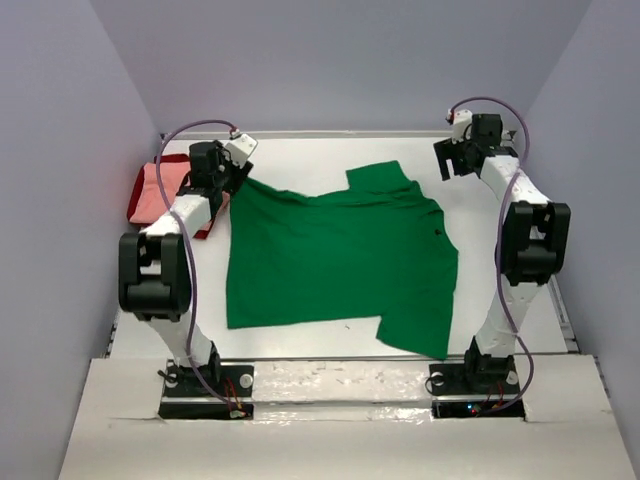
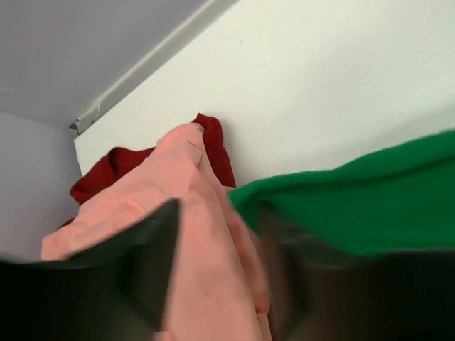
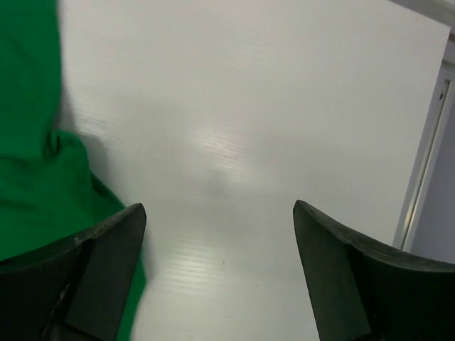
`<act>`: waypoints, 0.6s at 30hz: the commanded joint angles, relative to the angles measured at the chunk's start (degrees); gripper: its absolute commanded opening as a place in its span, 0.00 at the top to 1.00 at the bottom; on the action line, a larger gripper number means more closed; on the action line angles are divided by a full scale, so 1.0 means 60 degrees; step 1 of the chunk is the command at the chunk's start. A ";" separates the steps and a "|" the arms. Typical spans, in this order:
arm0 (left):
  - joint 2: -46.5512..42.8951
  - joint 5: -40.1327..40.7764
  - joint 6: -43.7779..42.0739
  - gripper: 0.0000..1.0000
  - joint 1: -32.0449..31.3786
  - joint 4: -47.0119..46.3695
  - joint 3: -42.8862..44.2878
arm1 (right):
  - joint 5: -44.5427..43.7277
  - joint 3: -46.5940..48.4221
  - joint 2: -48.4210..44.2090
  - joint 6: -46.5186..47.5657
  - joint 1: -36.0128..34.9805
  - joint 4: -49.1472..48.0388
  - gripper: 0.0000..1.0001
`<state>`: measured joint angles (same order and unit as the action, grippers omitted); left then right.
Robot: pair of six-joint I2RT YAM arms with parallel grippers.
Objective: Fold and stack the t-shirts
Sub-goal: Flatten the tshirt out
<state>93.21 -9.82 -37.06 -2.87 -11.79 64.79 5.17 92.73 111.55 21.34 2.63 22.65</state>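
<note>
Top external view finds the bright green cloth t-shirt (image 1: 340,260) spread flat on the white tabletop (image 1: 300,155) for folding, left claw (image 1: 225,175) parted at its hem beside the salmon-pink shirt (image 1: 155,205) and dark red shirt (image 2: 213,145), right claw (image 1: 452,165) open and empty.

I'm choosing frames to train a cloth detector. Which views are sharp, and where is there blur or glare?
Top view: evenly lit, sharp, the green t-shirt crisp. Left wrist view: the fingers of the left gripper are dark and smeared, the salmon pink t-shirt soft-edged. Right wrist view: a pale glare patch on the white table; the right gripper is fairly sharp.
</note>
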 commanded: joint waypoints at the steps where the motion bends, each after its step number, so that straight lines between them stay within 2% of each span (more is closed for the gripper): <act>1: 0.1352 0.1984 -0.0284 0.01 0.0011 -0.2078 0.1065 | -0.0568 0.1406 0.0291 0.0164 0.0059 -0.0465 0.07; 3: 0.1137 0.2180 -0.0050 0.01 -0.0078 -0.2399 0.0687 | -0.0539 0.0735 -0.0292 0.0091 0.0059 -0.0436 0.01; 9: -0.1601 0.1332 -0.0093 0.01 -0.0312 -0.2006 -0.1130 | -0.0319 -0.1870 -0.3554 0.0208 0.0059 -0.0348 0.00; 12: -0.3124 0.1140 -0.0195 0.01 -0.0327 -0.1610 -0.1891 | 0.0337 -0.2182 -0.4424 0.0179 0.0059 0.0630 0.03; 14: -0.4222 0.0994 -0.0210 0.01 -0.0341 -0.1186 -0.2213 | 0.1507 -0.2154 -0.4821 0.0222 0.0059 0.1845 0.15; 15: -0.4516 0.0935 -0.0254 0.01 -0.0341 -0.0967 -0.2259 | 0.1831 -0.2096 -0.4894 0.0077 0.0059 0.2168 0.24; 16: -0.5099 0.0760 -0.0211 0.01 -0.0341 -0.0602 -0.2404 | 0.2472 -0.2197 -0.5025 0.0047 0.0059 0.2548 0.51; 18: -0.5572 0.0598 -0.0181 0.01 -0.0341 -0.0146 -0.2508 | 0.2930 -0.2256 -0.5056 -0.0012 0.0059 0.2771 0.72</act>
<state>63.81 -3.38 -37.71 -4.91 -17.23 52.25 12.91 80.58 80.27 22.28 2.79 30.65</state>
